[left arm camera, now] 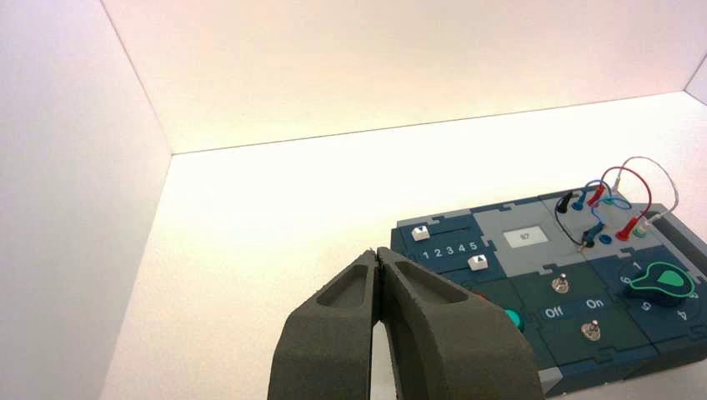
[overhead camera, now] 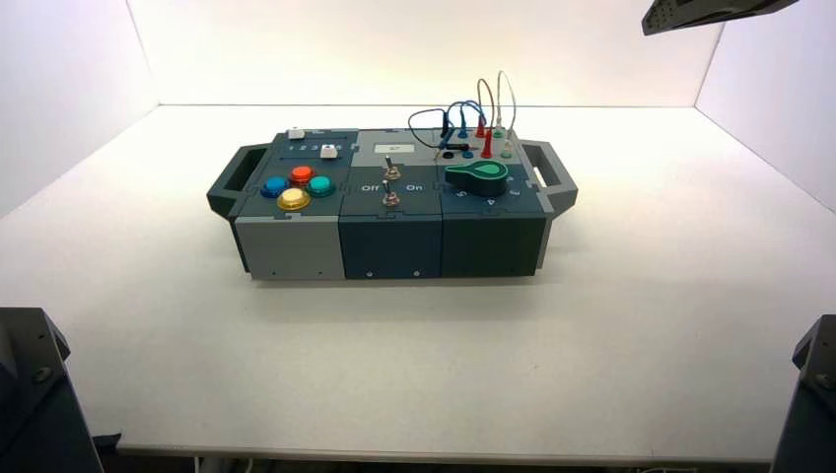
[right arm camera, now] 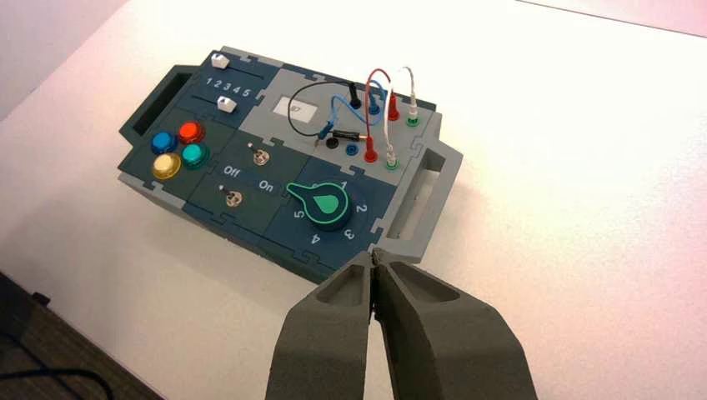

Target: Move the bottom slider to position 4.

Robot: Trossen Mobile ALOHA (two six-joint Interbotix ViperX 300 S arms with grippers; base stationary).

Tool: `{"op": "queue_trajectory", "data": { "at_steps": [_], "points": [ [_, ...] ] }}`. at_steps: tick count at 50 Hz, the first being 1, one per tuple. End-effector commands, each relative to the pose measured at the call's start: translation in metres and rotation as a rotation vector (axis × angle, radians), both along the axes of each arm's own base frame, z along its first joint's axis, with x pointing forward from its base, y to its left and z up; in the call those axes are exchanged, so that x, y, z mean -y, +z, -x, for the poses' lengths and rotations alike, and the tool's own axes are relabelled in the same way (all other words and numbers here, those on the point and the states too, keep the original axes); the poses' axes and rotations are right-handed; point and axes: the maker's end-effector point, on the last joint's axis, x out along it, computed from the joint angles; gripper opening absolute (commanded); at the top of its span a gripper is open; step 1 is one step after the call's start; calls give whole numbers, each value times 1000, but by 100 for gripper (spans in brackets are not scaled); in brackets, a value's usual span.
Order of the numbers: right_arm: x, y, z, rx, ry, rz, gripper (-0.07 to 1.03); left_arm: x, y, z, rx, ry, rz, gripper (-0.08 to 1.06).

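The left gripper is by the near left part of the table, well apart from the box. Its fingers are pressed together with nothing in them. The right gripper waits by the near right part, closed and empty too.

The bottom slider is the white knob on the lower track, on the box's left part. It sits at the high end, near the 4 and the 5 (I can't tell which one it lines up with).

The left arm looks best for this job. It should come down beside the knob, clear of the red button and the top slider. If the knob is past the 4, a soft, straight push along the track should do it (small pushes, because it could slide too far), then stop right at the 4
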Motion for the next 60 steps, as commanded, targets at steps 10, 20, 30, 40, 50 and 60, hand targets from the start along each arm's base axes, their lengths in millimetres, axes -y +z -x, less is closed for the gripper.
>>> {"op": "queue_trajectory", "data": {
  "at_steps": [10, 20, 30, 40, 50, 60],
  "points": [
    [-2, 7, -3, 20, 3, -11, -2, -1, 5, -2, 9, 5, 4, -3],
    [-3, 7, -3, 19, 2, -14, -2, 1, 3, -6, -2, -1, 6, -3],
    [-3, 7, -3, 19, 2, -16, -2, 18, -13, -22, -114, -68, 29, -3],
    [-2, 8, -2, 23, 0, -21, -2, 46, -15, -55, -211, -151, 29, -3],
    [-2, 9, -1, 29, 0, -24, -2, 77, -24, -89, -291, -224, 3, -3],
    [-1, 10, -2, 33, -1, -22, -2, 110, -45, -111, -369, -294, -26, -3]
  ]
}}
